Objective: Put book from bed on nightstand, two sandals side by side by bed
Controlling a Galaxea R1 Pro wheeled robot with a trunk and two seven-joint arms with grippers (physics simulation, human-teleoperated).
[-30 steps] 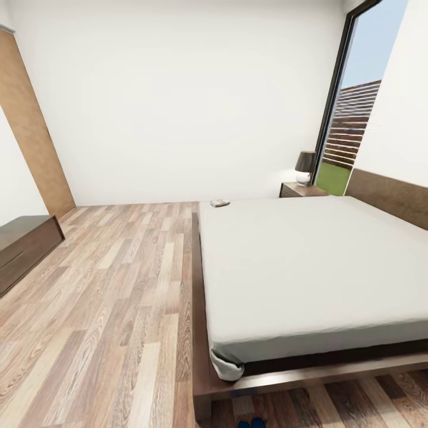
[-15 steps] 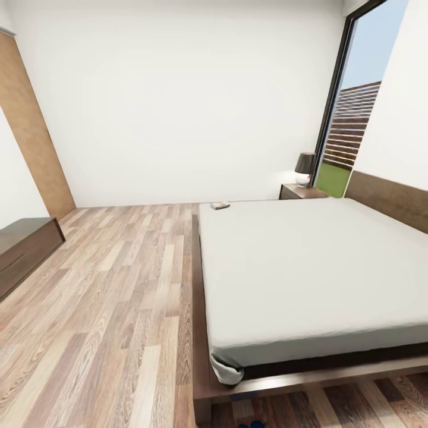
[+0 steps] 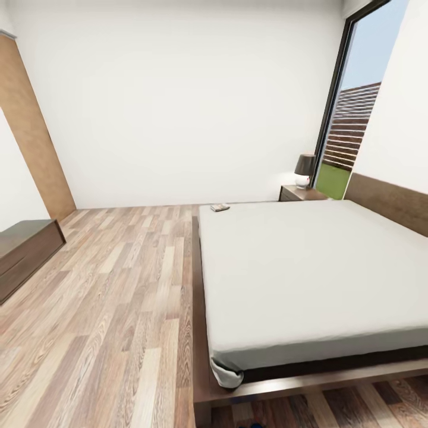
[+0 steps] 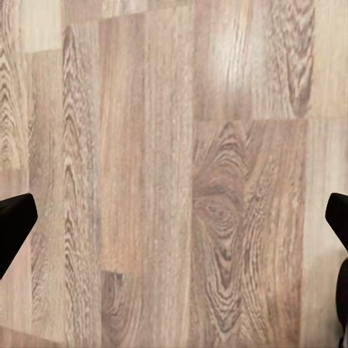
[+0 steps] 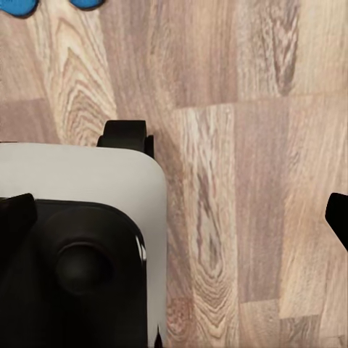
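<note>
A bedroom with white walls and a light wood-plank floor (image 3: 113,285), seen from the robot's head. A large low bed (image 3: 309,273) with a plain grey mattress fills the right half of the head view. The book (image 3: 219,207) lies flat on the mattress at its far left corner, close to the edge, well apart from both grippers. It is too small to read its cover or judge clearly which way its long side runs. Beyond the bed, by the tall black-framed window (image 3: 351,101), stands a dark nightstand (image 3: 300,193) with a small lamp (image 3: 305,170) on top. A brown door (image 3: 32,137) and a low dark cabinet (image 3: 24,249) sit at the left.

The left gripper (image 4: 174,225) points down at bare floor planks; its black fingertips (image 4: 14,225) sit at opposite edges of the wrist view (spread wide), holding and touching nothing. The right gripper (image 5: 174,217) is likewise wide apart and empty, above the floor and the robot's white and black base (image 5: 80,246). Bright blue sandals (image 5: 22,6) peek in at that view's edge, on the floor near the base.
</note>
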